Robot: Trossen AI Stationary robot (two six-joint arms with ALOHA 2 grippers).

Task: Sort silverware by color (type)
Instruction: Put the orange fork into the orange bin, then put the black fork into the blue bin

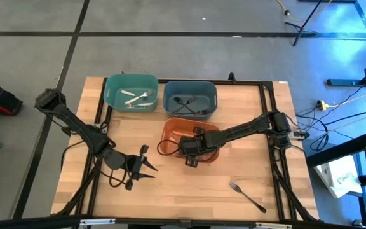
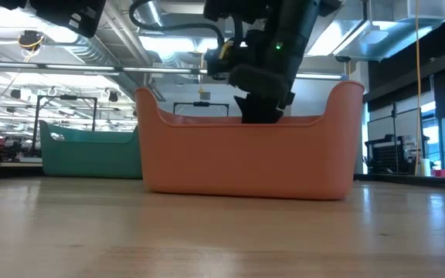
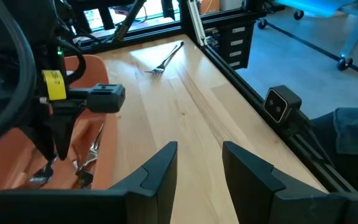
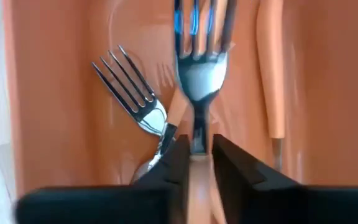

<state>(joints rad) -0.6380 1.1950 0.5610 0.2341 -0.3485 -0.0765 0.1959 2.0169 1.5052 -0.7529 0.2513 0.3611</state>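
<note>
fork (image 4: 199, 71) between right fingers (image 4: 178, 163) over orange bin (image 4: 55, 93).

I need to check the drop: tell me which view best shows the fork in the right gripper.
The right wrist view: the fork fills it, handle between the right gripper fingers, inside the orange bin. The left wrist view shows only a sliver, the high view hides it under the arm, and the low view's bin wall blocks it.

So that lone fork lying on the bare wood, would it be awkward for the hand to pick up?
Probably a bit. The fork lies flat on the table, so there is little to get fingers under. It looks thin and shiny, likely stiff, light and slippery. Pushed, it should slide or pivot, not roll.
</note>
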